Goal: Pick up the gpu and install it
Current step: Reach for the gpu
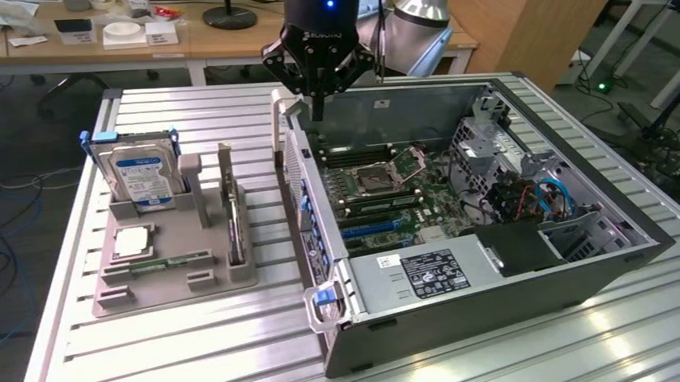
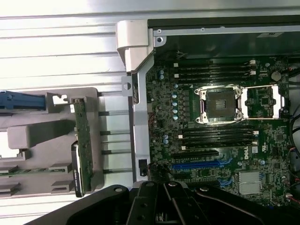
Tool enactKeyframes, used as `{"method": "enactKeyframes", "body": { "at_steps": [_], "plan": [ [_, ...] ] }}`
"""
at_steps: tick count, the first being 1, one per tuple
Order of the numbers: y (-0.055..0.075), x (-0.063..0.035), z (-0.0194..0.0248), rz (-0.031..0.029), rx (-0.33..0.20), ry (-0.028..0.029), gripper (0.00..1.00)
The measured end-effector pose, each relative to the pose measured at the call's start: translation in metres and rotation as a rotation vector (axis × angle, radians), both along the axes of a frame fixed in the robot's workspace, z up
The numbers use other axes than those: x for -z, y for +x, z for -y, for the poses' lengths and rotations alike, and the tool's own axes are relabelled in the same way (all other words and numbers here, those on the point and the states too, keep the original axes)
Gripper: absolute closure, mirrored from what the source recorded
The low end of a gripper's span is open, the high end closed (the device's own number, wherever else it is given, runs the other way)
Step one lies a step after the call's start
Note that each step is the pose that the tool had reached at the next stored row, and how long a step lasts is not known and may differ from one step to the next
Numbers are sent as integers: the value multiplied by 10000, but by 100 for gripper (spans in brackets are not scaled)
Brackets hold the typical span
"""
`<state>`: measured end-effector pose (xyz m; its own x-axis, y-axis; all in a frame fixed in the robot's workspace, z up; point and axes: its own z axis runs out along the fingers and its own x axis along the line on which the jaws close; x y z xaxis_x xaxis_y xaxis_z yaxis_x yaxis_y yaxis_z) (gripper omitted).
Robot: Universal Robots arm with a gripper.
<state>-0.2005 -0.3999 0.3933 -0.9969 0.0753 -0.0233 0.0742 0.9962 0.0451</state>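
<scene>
Exterior view: the gripper (image 1: 315, 110) hangs over the far end of the open computer case (image 1: 478, 322), fingers pressed together, holding nothing. The gpu (image 1: 234, 221) stands on edge in the grey holder (image 1: 159, 286), beside the hard drive (image 1: 143, 175). Wrist view: the gpu (image 2: 79, 140) sits edge-on in the holder, apart from the motherboard (image 2: 211, 145).

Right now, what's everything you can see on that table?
table: one, silver, slatted
computer case: one, dark, open, on the table
motherboard: one, green, inside the computer case
holder: one, grey, beside the computer case
gpu: one, dark, standing on edge in the holder
hard drive: one, silver with blue label, upright in the holder
memory stick: one, green, lying in the holder
pincer: one, black, shut, empty, above the computer case's rim
</scene>
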Motion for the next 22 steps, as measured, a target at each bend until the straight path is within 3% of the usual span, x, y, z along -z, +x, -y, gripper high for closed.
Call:
{"method": "enactKeyframes", "body": {
  "at_steps": [22],
  "plan": [
    [-364,0,8,0,0,1,90]
  ]
}}
